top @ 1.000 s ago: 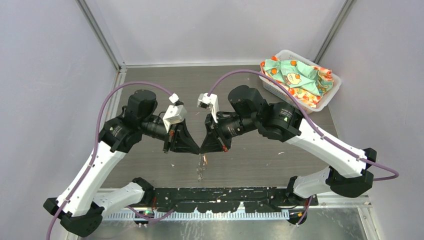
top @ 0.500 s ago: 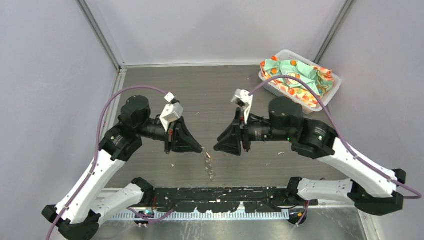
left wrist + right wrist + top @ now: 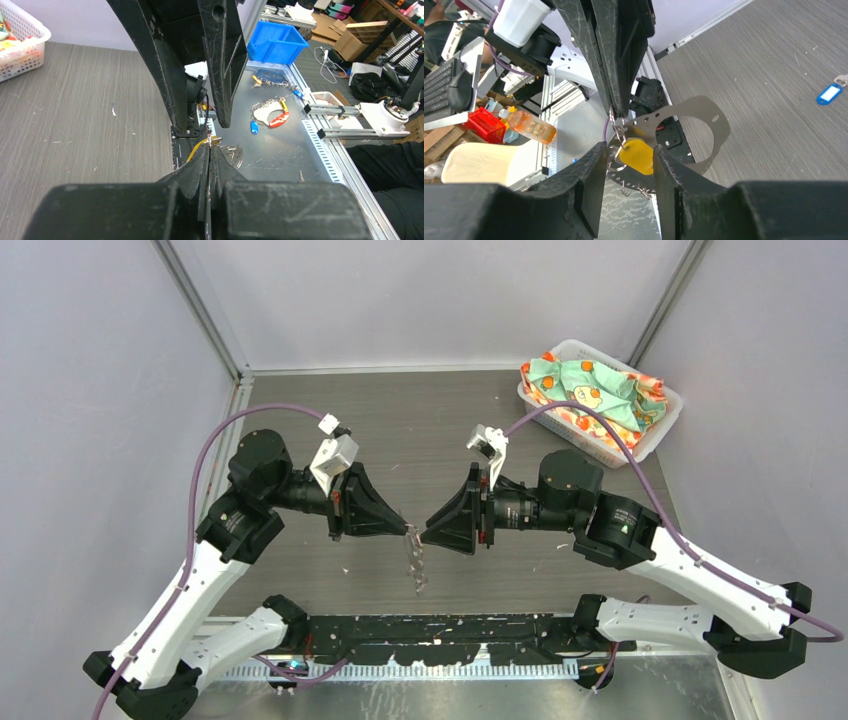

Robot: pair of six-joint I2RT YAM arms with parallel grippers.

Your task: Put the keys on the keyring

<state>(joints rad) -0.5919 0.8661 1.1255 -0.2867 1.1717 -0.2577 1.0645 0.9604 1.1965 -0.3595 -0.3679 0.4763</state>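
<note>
Since the earlier frames, your right gripper [image 3: 425, 534] has swung back in to meet the left gripper [image 3: 403, 529] almost tip to tip above the table [image 3: 440, 420]. Your left one is clamped shut on the top of the keyring [image 3: 416, 562], which dangles below it as a flat plate with a big hole and small rings. Your right jaws stand parted, straddling the yellow-headed key [image 3: 637, 156] that hangs among the small rings; you can't tell from here whether a pad touches it. The blue-headed key [image 3: 828, 93] lies flat on the table, well apart. Expect everything to be light, loose and slick: the keyring will likely swing and twist at any nudge. Take each key by its flat plastic head, broad faces against the pads.
</note>
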